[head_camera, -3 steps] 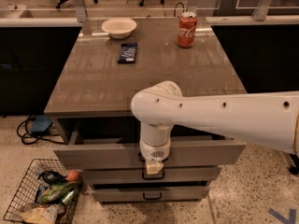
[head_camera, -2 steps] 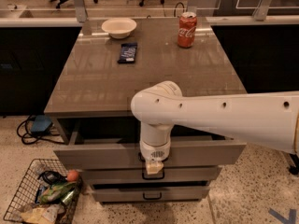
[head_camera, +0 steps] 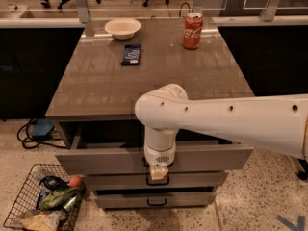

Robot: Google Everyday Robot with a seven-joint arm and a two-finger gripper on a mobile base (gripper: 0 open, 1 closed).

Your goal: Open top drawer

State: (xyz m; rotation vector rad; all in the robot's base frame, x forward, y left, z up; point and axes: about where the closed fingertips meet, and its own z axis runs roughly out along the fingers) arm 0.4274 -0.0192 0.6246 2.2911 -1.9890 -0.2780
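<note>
1. Three grey drawers sit under the table (head_camera: 159, 81). The top drawer (head_camera: 96, 160) is the widest and stands part way out from the frame, so a dark gap shows behind its front.
2. My claw (head_camera: 159, 171) is at the middle of that drawer front, pointing down, with its cream tip inside the black loop handle (head_camera: 158, 181).
3. I cannot tell whether the claw is open or closed on the handle; the wrist housing hides the contact.
4. My white arm (head_camera: 231, 121) comes in from the right edge, crosses in front of the table edge and bends down at the elbow above the drawer.
5. The middle drawer (head_camera: 202, 179) looks flush with the frame, just below the top front. The bottom drawer (head_camera: 125, 199) is below it, with its own small black handle in view.
6. On the table, a white bowl (head_camera: 122, 28) is at the far left and a red can (head_camera: 193, 31) stands upright at the far right, well apart from each other.
7. A dark packet (head_camera: 131, 54) lies flat just in front of the bowl.
8. On the floor at lower left is a wire basket (head_camera: 21, 196) with mixed items in it, beside the drawers.
</note>
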